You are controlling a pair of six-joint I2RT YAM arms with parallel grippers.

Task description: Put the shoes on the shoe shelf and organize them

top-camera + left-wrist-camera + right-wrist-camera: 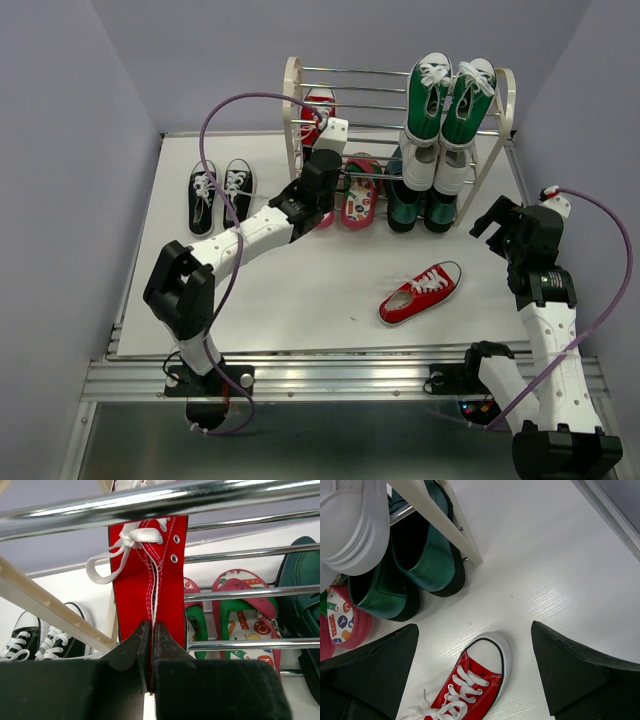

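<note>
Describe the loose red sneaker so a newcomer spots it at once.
Start at the shoe shelf at the back of the table; come forward toward the right pincer. The red sneaker lies alone on bare tabletop there, white laces and sole, unlike its twin up in the shelf's left side, pinched by the left pincer.

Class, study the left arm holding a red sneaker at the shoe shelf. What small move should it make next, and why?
Probably ease the red sneaker down until its sole settles on the rods of the shoe shelf. The left gripper is shut on it among the rods at the shelf's left side; whether it rests there cannot be told.
</note>
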